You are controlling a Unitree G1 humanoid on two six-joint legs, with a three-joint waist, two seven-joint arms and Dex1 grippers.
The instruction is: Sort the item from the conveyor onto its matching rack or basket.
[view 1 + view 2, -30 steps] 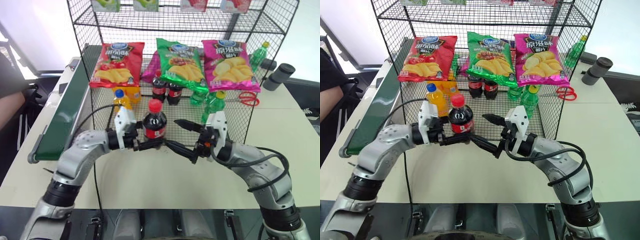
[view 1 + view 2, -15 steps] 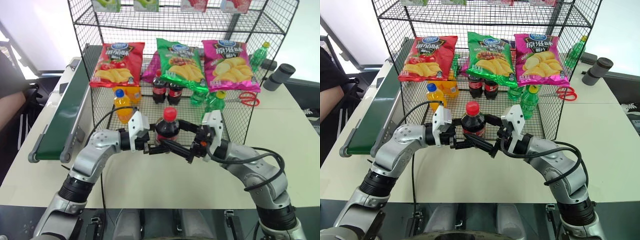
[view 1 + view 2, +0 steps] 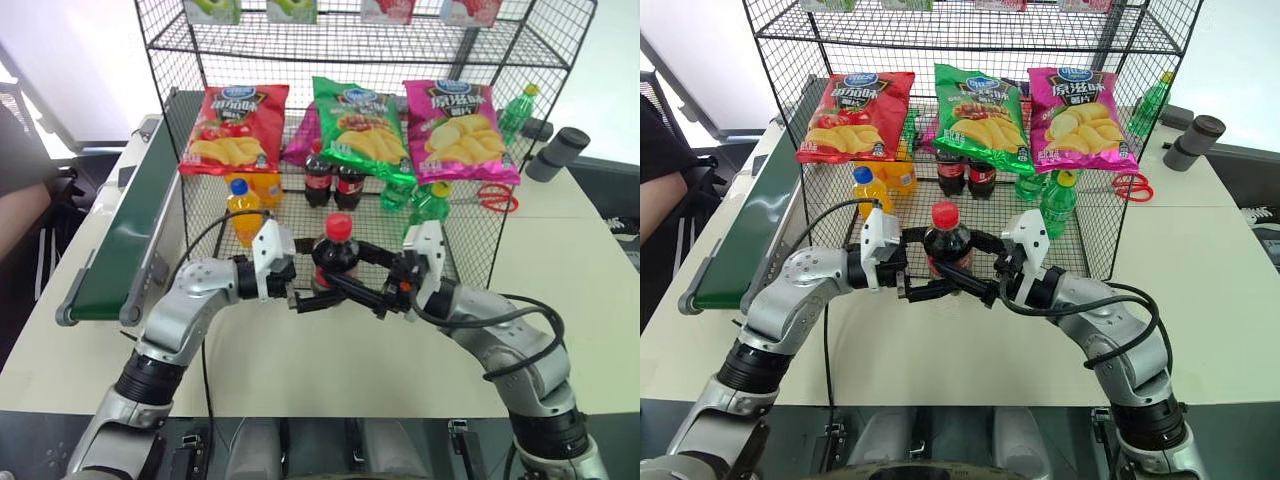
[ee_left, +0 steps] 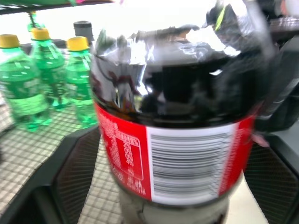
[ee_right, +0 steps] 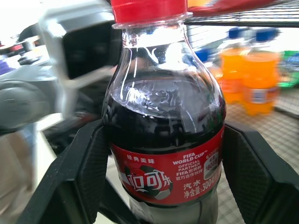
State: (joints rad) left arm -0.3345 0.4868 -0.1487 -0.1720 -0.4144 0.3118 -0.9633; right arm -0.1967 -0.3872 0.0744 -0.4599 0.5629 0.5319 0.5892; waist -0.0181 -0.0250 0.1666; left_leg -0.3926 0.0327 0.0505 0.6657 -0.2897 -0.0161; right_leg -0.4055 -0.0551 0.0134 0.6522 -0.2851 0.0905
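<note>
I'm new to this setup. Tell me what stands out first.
A cola bottle hangs upright between both grippers, in front of the wire rack; the right gripper is shut on it, the left open around it. Red, green and pink crisp bags hang across the rack's front.

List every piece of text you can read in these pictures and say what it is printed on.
"FIFA WORLD CUP", "OFFICIAL PARTNER": red label of the cola bottle.
"300": same label, lower right corner.
"汽水", "净含量": same label.
"原滋味": pink crisp bag.
Most other Chinese characters on that label, the barcode print and the crisp bags: too small or blurred to read.
</note>
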